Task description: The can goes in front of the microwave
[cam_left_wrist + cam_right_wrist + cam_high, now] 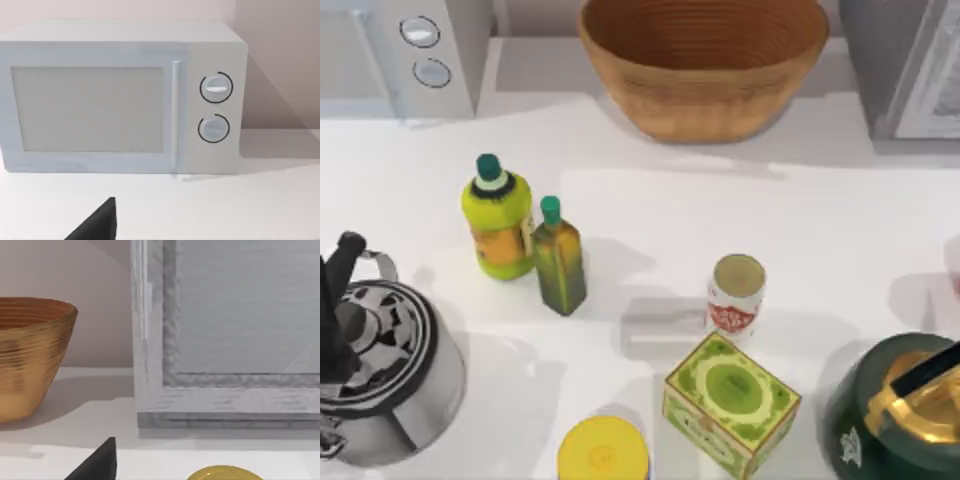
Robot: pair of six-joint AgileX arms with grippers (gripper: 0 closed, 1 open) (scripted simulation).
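Can [736, 296] untouched on bench [740, 200], far from microwave [410, 55]; jaws' state cannot tell. Pre-grasp step, probably; next: reach down, straddle can.

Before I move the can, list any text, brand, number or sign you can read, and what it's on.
No text is legible anywhere.
Can: red print on the white label, too blurred to read.
Yellow-green bottle: orange label, unreadable.
Green box: round emblem on top, no readable words.
Dark green kettle: small pale mark on its side, too small to read.
Microwave: two dials, no numbers visible, just a black curved line around each.
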